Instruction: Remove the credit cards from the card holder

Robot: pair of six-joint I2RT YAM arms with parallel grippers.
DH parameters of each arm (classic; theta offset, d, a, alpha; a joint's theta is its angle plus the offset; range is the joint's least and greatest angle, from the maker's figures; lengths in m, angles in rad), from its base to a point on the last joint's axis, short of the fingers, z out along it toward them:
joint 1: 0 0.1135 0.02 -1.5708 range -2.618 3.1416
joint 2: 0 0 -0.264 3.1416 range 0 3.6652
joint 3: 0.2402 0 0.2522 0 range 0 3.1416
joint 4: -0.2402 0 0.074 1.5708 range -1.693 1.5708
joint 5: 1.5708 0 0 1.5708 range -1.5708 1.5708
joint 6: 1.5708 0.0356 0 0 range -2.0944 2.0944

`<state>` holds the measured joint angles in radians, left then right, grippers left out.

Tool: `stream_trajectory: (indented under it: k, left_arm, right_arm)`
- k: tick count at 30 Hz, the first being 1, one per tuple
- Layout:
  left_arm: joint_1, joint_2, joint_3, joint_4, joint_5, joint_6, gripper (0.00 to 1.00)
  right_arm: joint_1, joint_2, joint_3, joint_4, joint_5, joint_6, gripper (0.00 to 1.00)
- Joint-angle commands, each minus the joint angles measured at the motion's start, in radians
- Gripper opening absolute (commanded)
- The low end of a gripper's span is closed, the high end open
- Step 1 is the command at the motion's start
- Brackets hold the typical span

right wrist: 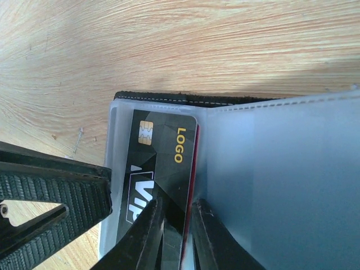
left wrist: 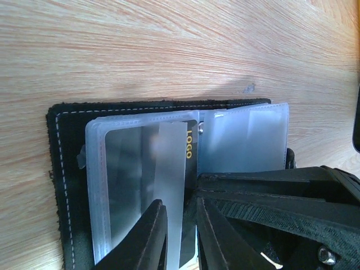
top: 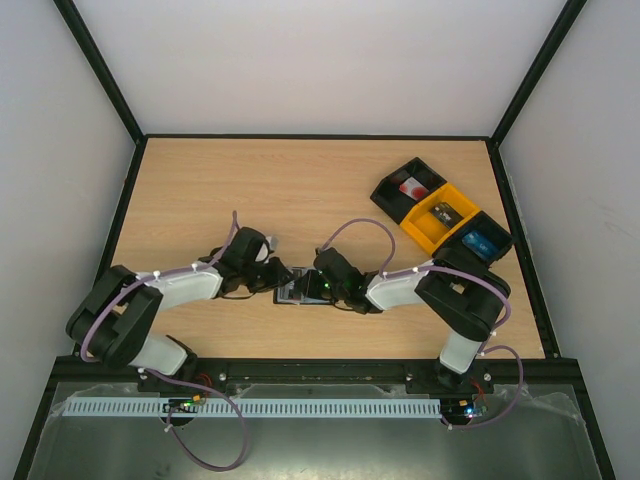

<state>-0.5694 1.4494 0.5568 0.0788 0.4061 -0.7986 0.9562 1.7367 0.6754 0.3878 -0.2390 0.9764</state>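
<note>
The card holder (top: 293, 294) lies open on the wood between both arms, black with white stitching (left wrist: 62, 169) and clear sleeves (right wrist: 281, 169). A black credit card (right wrist: 163, 152) with a gold chip, yellow "LOGO" and "VIP" sits partly in a sleeve, with a red edge behind it. Its edge also shows in the left wrist view (left wrist: 190, 147). My right gripper (right wrist: 175, 203) is part open at this card's lower end. My left gripper (left wrist: 181, 205) is part open over a clear sleeve of the holder. The two grippers (top: 278, 283) (top: 320, 288) nearly touch.
Three open bins stand at the back right: a black one (top: 410, 188) with a red-marked item, a yellow one (top: 440, 215), and a black one (top: 483, 240) with a blue item. Black frame rails edge the wooden table (top: 300, 180).
</note>
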Motion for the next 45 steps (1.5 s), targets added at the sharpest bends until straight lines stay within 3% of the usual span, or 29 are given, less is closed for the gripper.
stream_trajectory:
  k: [1, 14, 22, 31, 45]
  left_arm:
    - [-0.003, -0.029, 0.02, -0.066, -0.018, 0.011, 0.17]
    - [0.029, -0.111, -0.002, -0.161, -0.111, 0.041, 0.23]
    - [0.051, -0.109, -0.051, -0.073, -0.002, 0.031, 0.24]
    - [0.052, -0.041, -0.058, -0.033, 0.009, 0.045, 0.21]
    - [0.078, -0.077, -0.109, -0.043, -0.048, 0.077, 0.21]
  right_arm:
    - [0.005, 0.02, -0.013, -0.076, 0.055, -0.008, 0.15]
    - [0.004, -0.066, -0.037, -0.094, 0.083, 0.017, 0.05]
    - [0.006, -0.04, -0.033, -0.038, 0.044, 0.047, 0.21]
    - [0.006, 0.004, -0.014, -0.058, 0.036, 0.029, 0.23]
    - [0.006, -0.067, -0.05, -0.095, 0.112, -0.035, 0.03]
